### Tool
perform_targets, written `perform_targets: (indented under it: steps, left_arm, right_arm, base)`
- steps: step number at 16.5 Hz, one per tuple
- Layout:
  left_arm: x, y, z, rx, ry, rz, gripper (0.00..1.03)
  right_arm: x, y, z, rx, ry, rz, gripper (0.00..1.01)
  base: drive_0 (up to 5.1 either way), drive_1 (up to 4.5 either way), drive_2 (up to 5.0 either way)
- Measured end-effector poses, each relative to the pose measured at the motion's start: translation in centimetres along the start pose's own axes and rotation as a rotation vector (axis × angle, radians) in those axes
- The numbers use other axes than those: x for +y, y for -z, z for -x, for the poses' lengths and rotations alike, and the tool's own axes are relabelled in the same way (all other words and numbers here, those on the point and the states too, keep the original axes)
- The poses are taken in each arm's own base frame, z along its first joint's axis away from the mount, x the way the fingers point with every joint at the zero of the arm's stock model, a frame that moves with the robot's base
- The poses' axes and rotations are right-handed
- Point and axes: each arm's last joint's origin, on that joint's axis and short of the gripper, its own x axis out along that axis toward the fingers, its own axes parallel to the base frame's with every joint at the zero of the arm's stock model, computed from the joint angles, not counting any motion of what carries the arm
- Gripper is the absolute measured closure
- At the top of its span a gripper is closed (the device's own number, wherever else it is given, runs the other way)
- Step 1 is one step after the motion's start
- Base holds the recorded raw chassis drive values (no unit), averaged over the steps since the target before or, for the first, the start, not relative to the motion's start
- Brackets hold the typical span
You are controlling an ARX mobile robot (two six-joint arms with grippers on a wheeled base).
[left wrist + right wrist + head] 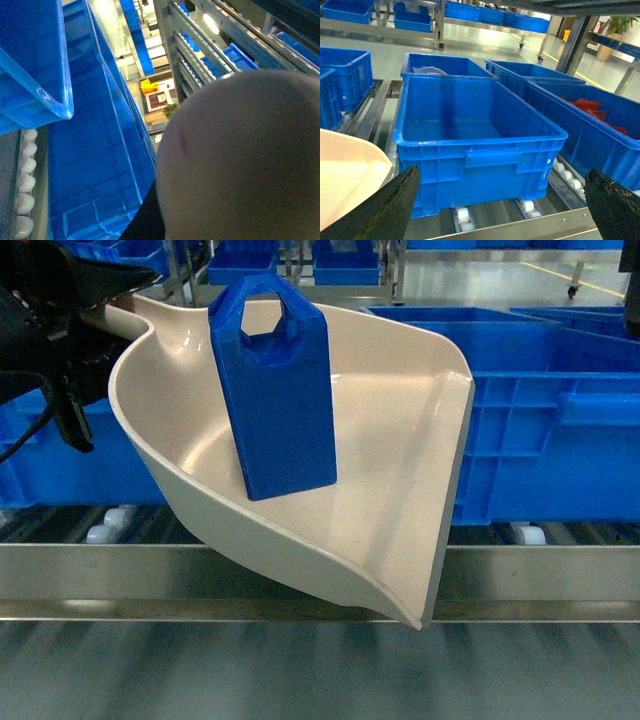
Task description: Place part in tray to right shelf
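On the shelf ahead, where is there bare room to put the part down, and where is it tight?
The blue crate straight ahead shows a bare floor inside. The crate behind it holds something pale; the one to the right holds red items. Crates sit nearly wall to wall, with only roller track between them. The part stands in the tray.

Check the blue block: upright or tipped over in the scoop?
Upright. The blue block stands on its base inside the cream scoop, loop end on top, leaning slightly.
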Motion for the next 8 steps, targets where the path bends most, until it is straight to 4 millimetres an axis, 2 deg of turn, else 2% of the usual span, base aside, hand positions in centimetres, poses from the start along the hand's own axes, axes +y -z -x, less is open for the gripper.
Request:
perform_targets:
  steps: [8]
  left_arm:
    - [0.00, 0.00, 0.00, 0.000, 0.000, 0.000, 0.90]
  right_arm:
    - [0.00, 0.00, 0.00, 0.000, 0.000, 0.000, 0.03]
  base:
    - [0.0, 0.00, 0.0]
